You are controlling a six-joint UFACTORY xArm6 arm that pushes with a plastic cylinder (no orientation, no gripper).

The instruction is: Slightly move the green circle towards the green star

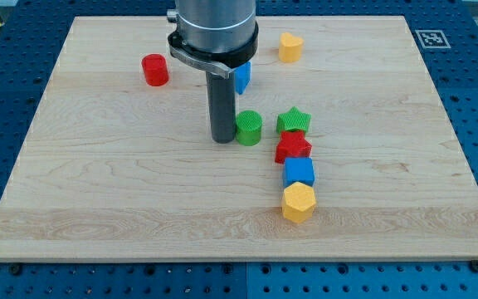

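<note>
My tip (222, 139) is down on the wooden surface (98, 191), right at the left side of the green circle (249, 128), touching it or almost touching it. I have no fingers at all, only this dark rod, so there is nothing to open or close and nothing is being held. The green circle sits a little to the left of the green star (293, 121), with a small bare gap between them. Just below the green star is a red star (293, 148), then a blue cube (299, 172), then a yellow block (299, 202), all in a tight row going down. Far from the green circle, up and to the left, is a red cylinder (154, 70). A blue block (242, 77) peeks out behind my rod, and another yellow block (290, 47) sits up and to the right. I think the job is only a small push to the right. If I push too far, the green circle could bump the green star and shove it. If I push a bit low, the circle could slide off my tip or hit the red star and mess up the row.
</note>
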